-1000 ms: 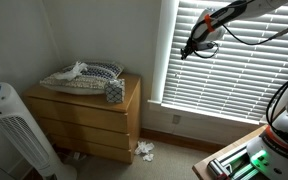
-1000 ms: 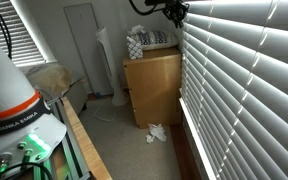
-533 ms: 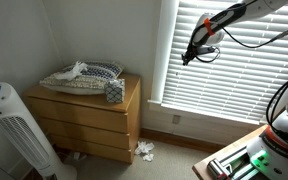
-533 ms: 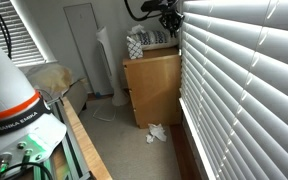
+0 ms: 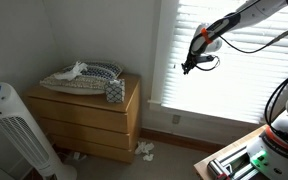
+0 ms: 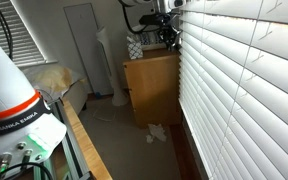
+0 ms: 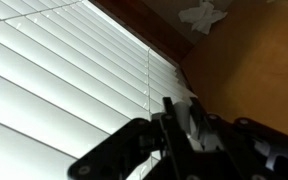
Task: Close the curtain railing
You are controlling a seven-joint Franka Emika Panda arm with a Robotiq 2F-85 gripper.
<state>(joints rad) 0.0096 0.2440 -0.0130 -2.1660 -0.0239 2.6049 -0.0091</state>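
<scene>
wrist view shows the gripper (image 7: pixel 184 120) near the curtain railing (image 7: pixel 64 70).

1. Exterior view, set back in the room and facing the corner: dresser (image 5: pixel 89 115) left of centre, slat blinds (image 5: pixel 244 70) upper right, robot base (image 5: pixel 284 125) at the lower right edge.
2. Exterior view, right beside the robot base (image 6: pixel 14 95) at lower left, looking along the slat blinds (image 6: pixel 244 90). They fill the right half, with the dresser (image 6: pixel 152 85) far off at centre.
3. Wrist view, very near the slat blinds (image 7: pixel 54 70), which fill the left; floor upper right.
4. Both exterior views share the dresser, the slat blinds and the robot base. All three share the slat blinds.
</scene>
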